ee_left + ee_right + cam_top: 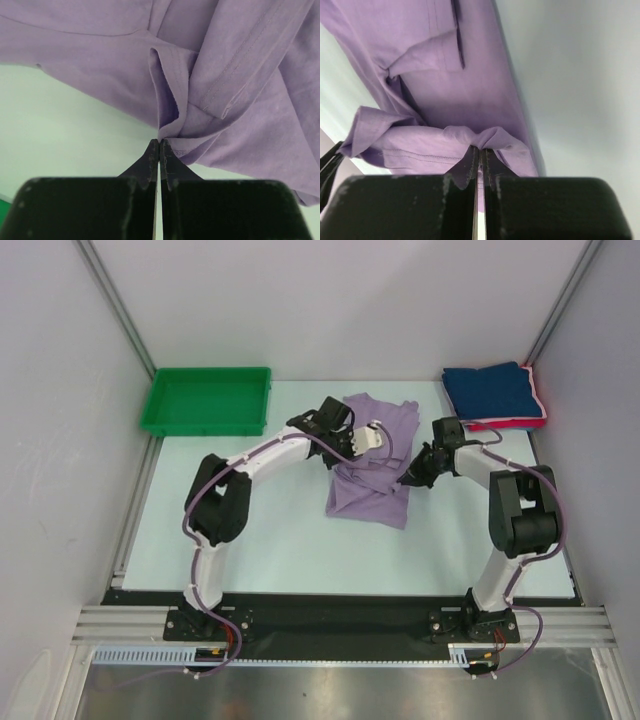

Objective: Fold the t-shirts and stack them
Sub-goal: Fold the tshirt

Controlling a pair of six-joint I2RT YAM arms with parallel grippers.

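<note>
**foldfan:** Going big to small: the table (260,540) is carrying everything, with the green tray (205,425) sitting at the far left corner. The lavender tee (372,495) is lying mid-table between the two arms, bunched and only partly folded. At the far right corner the navy tee (492,390) is sitting folded on top of the pink-red tee (512,424), which is only peeking out at the edge. So the lavender one is looking like the last to go.

**yam_watcher:** And the claws? The left gripper (159,150) is pinching a hem edge of the lavender cloth, fingers pressed together. The right gripper (479,155) is doing the same, clamped on a gathered bit of fabric at the shirt's right side.

**foldfan:** My guess is it's handling light and floppy, sagging wherever nobody's holding it, not slippery, nothing to break. Stitched hems or seams are probably the place to be grabbing, since a pinch of loose middle is just going to bunch.

**yam_watcher:** Any brand or print?

**foldfan:** Nothing readable is showing, just plain cloth and stitching.
</note>
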